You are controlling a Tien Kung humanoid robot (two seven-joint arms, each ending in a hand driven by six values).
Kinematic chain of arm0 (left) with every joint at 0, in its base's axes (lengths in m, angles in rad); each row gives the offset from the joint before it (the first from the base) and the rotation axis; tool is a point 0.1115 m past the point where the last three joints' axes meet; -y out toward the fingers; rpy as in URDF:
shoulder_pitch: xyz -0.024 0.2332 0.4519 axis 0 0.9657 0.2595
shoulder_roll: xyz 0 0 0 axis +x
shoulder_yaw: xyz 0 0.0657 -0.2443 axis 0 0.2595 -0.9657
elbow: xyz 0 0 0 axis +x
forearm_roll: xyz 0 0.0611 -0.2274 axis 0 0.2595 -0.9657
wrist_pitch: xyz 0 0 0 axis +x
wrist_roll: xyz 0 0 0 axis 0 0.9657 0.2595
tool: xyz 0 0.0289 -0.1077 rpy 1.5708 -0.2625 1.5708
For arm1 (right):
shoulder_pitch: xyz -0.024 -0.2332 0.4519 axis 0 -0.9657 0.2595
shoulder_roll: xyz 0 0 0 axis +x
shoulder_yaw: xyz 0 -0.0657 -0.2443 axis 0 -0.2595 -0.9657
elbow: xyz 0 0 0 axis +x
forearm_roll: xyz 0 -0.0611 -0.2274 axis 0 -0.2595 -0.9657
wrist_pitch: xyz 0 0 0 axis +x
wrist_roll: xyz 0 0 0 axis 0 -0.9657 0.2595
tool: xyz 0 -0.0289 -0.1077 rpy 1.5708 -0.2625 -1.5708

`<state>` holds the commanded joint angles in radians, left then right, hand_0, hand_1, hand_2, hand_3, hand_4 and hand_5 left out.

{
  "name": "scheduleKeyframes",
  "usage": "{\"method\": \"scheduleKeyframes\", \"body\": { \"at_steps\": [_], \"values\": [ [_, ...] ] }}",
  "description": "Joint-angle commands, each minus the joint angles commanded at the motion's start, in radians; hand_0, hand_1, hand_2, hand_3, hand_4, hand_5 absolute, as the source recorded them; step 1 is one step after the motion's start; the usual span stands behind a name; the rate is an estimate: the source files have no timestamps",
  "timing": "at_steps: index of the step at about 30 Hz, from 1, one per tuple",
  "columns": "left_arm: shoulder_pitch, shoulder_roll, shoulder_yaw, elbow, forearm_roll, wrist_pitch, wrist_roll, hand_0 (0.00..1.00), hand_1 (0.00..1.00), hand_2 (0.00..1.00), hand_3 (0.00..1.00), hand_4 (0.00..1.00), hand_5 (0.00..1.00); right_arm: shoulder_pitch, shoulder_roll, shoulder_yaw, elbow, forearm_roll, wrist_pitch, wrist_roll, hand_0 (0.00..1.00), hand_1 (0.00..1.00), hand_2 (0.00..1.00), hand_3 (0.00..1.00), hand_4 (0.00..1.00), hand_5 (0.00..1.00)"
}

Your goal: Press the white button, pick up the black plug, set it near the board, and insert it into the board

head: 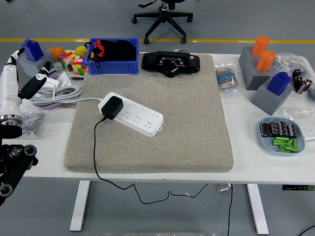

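A white power strip (132, 114) lies slantwise on the grey felt mat (152, 147). The black plug (112, 106) sits in the strip's left end, and its black cord runs down over the table's front edge. I cannot make out the white button on the strip. My left hand (22, 73) is raised at the far left edge, well away from the strip, with its white and black fingers spread and holding nothing. The right arm is out of view.
A coiled white cable (54, 93) lies left of the mat. A blue bin (113, 56) and a black device (171, 63) stand at the back. Grey blocks with orange and blue pieces (266, 73) and a tray of small parts (281, 135) are at right.
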<state>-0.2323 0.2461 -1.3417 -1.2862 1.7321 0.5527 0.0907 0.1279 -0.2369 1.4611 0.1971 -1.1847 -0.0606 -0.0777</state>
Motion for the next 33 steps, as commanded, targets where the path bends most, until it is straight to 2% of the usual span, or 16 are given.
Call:
{"method": "scheduleKeyframes", "body": {
  "at_steps": [33],
  "values": [
    [0.008,0.002,-0.008,-0.004,-0.006,0.000,0.020,0.992,0.943,0.912,0.868,0.842,0.702,0.009,0.007,0.010,-0.004,-0.012,0.008,-0.010,0.625,0.598,0.588,0.582,0.650,0.393]
  ]
}}
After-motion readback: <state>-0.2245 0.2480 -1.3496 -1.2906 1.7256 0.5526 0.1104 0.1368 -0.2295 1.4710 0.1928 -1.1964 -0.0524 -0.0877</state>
